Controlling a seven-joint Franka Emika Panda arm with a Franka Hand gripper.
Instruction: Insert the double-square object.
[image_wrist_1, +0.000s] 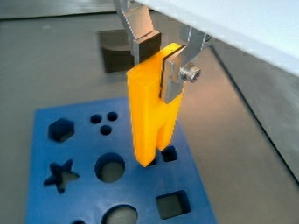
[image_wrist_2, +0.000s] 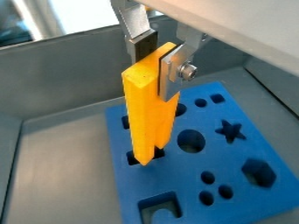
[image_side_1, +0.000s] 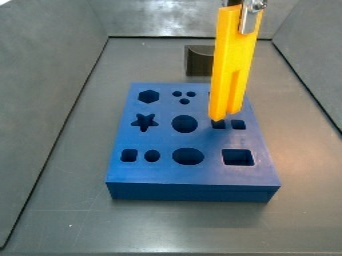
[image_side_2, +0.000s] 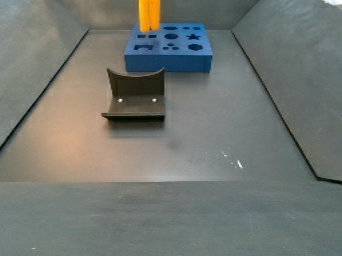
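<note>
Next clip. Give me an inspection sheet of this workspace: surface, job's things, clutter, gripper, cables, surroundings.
Surface: dark grey floor, bare apart from the items below.
Job's things: the double-square object hangs upright, its lower end at the paired square holes of the blue shape board; in both wrist views the prongs look still above the holes.
Clutter: nothing seen.
Gripper: the gripper is above the board, silver fingers shut on the bar's upper end.
Fixture: the fixture stands on the floor apart from the board, nothing in it.
Cables: nothing seen.
Surroundings: grey walls slope up around the floor.
</note>
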